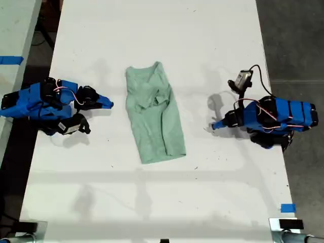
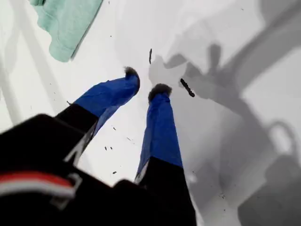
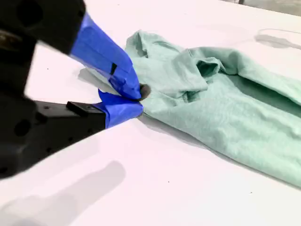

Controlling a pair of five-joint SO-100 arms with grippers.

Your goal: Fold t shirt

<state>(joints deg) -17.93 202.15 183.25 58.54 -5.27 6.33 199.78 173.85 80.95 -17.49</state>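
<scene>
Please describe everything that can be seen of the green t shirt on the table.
The pale mint-green fabric t shirt is already folded into a narrow, wrinkled oblong, lying flat in the middle of the white table. Its neckline points to the exterior view's top, with a bunched crease below it. The hem end is squared. Neither claw holds it; my second claw rests beside its edge.

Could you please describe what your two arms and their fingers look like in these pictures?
Both arms are bright blue with black joints and red, white and black wires looped over them. My first gripper has two tapered blue fingers with dark, fuzzy-looking tips on a black base bearing a red-and-white stripe. My second gripper has blue wedge-shaped fingers on a black body.
</scene>
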